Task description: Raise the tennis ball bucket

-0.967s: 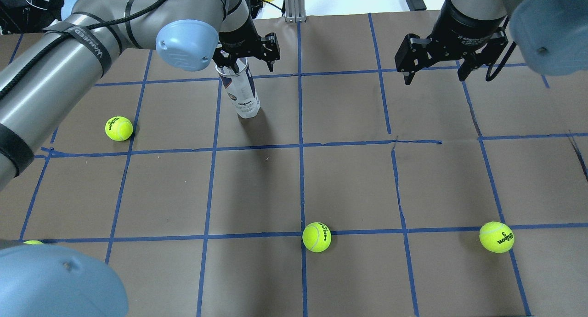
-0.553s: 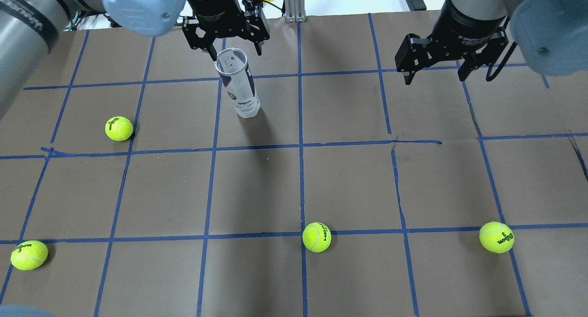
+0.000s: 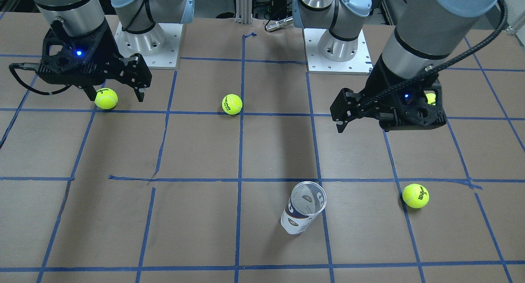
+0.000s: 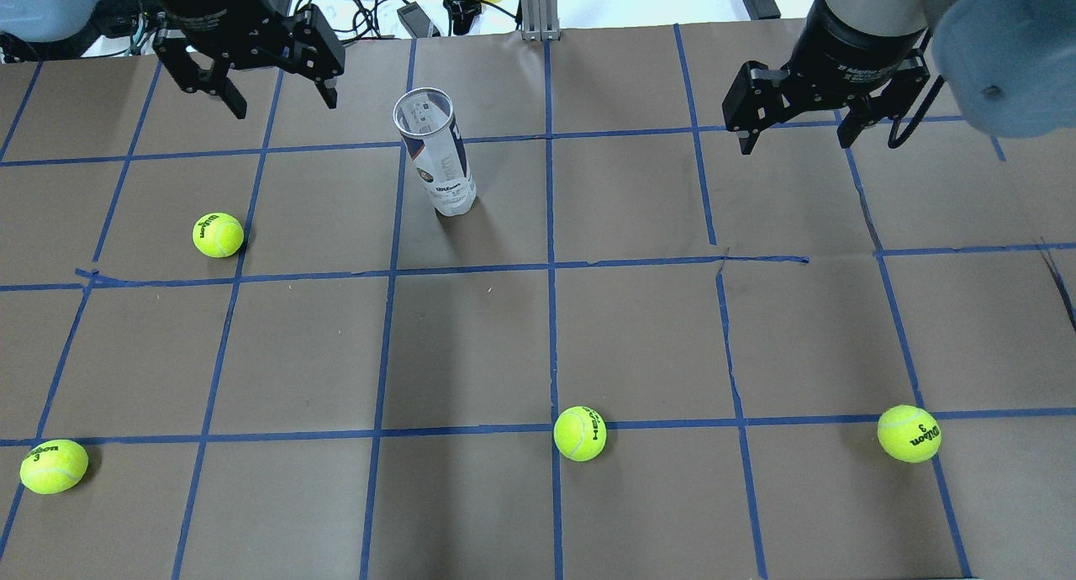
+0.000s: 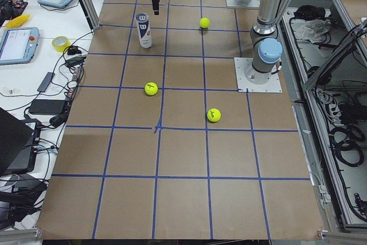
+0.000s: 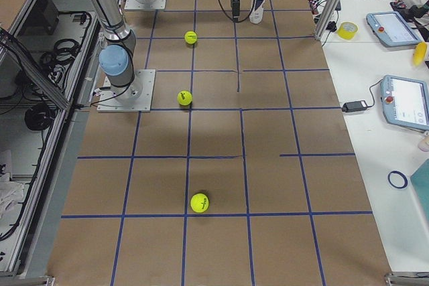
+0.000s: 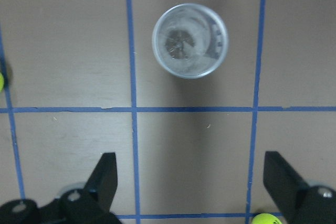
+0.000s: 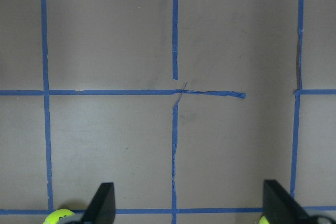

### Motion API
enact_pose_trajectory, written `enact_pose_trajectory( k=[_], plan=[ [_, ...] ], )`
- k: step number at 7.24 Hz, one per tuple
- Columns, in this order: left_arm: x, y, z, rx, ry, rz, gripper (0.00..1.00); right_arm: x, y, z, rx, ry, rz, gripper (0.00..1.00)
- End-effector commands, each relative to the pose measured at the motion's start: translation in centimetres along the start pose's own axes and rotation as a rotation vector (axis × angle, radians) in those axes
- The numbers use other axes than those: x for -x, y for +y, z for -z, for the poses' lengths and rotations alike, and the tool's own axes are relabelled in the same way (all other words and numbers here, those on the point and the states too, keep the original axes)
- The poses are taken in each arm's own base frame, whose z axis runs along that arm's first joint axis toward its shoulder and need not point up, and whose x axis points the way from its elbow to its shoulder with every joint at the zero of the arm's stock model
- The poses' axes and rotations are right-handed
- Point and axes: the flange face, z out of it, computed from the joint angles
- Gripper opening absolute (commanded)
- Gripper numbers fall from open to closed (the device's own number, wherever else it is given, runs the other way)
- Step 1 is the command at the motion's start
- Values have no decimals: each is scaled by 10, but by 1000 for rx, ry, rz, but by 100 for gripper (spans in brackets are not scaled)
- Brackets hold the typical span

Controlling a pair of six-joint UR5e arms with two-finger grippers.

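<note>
The tennis ball bucket (image 4: 437, 155) is a clear can with a white and navy label. It stands upright and open-topped on the brown table, and holds no balls. It also shows in the front view (image 3: 302, 209) and, from above, in the left wrist view (image 7: 190, 40). My left gripper (image 4: 282, 99) is open and empty. It hangs above the table to the left of the can and apart from it, and its fingers (image 7: 107, 169) spread wide. My right gripper (image 4: 794, 139) is open and empty at the far right, well away from the can.
Several yellow-green tennis balls lie loose on the table: one left of the can (image 4: 218, 234), one at the near left (image 4: 54, 466), one near centre (image 4: 579, 433), one near right (image 4: 909, 434). An aluminium post (image 4: 538, 8) and cables stand at the far edge.
My left gripper has left the top of the can and moved away to the left, still open. The can stays standing in the same spot. The right arm has not moved.
</note>
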Motion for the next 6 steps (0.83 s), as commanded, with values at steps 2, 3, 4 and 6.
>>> enact_pose_trajectory(
  k=[2,3,4,6],
  plan=[
    [29,19,-4,8,-2,17,100,0,1,1,0,0,0,100],
    [29,26,-7,13,-1,17,100,0,1,1,0,0,0,100],
    [29,31,-4,7,-2,17,100,0,0,0,1,0,0,100],
    [30,32,-3,7,-4,17,100,0,1,1,0,0,-2,100]
  ],
)
